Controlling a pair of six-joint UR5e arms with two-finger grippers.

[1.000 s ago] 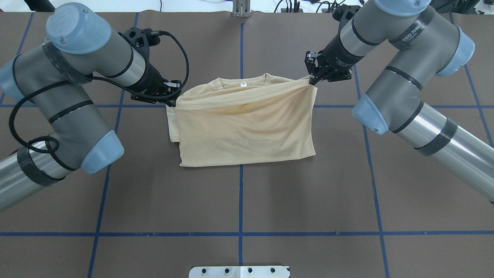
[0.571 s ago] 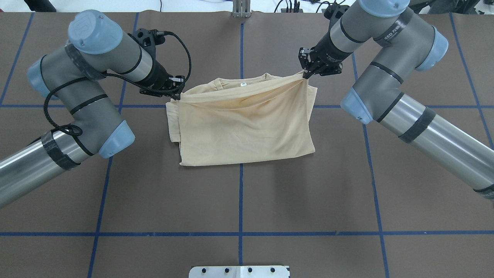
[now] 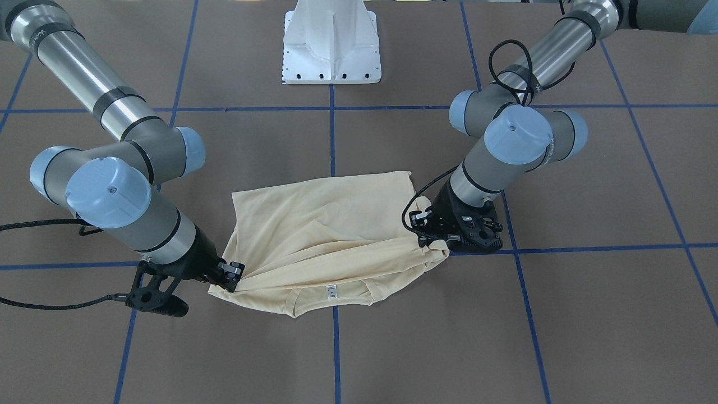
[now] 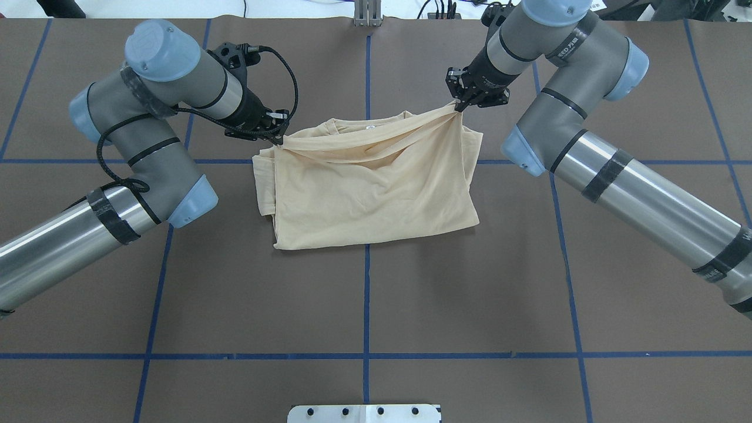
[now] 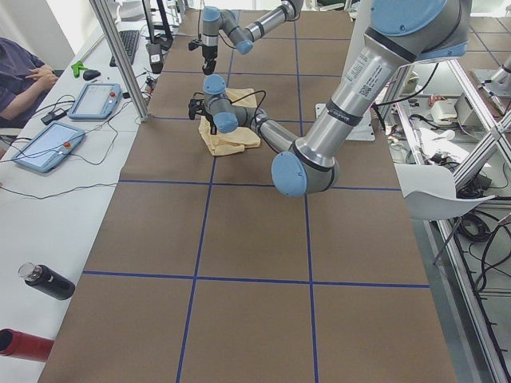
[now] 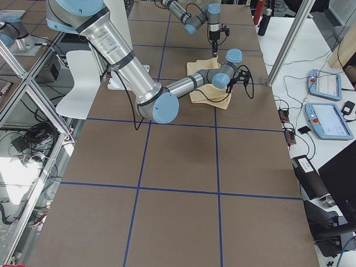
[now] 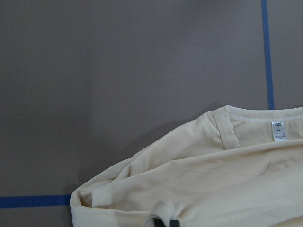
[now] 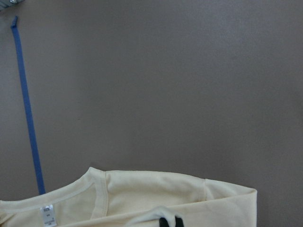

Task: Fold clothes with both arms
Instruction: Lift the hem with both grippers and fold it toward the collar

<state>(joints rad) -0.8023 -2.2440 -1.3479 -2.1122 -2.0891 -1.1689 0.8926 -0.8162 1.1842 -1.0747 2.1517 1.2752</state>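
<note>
The pale cream-yellow shirt [image 4: 370,188] lies folded on the brown table, with its collar and small white neck label [image 4: 371,126] at the far side. My left gripper [image 4: 281,140] is shut on the shirt's lifted edge at its left corner. My right gripper [image 4: 457,107] is shut on the same edge at its right corner. The held edge sags between them just above the collar. From the front, the shirt [image 3: 320,235] shows the left gripper [image 3: 422,240] and right gripper [image 3: 233,283] pinching cloth. Both wrist views show cloth bunched at the fingertips [image 7: 165,223] [image 8: 170,221]. The print is hidden.
The white base pedestal [image 3: 331,50] stands at the robot's side of the table. Blue tape lines [image 4: 366,294] cross the brown mat. Beyond the far edge, a seated person [image 5: 20,76] and teach pendants [image 5: 96,100] occupy a white bench.
Both grippers have carried the held shirt edge farther from the robot, toward the collar, and drawn slightly inward. The lifted layer now covers more of the shirt.
</note>
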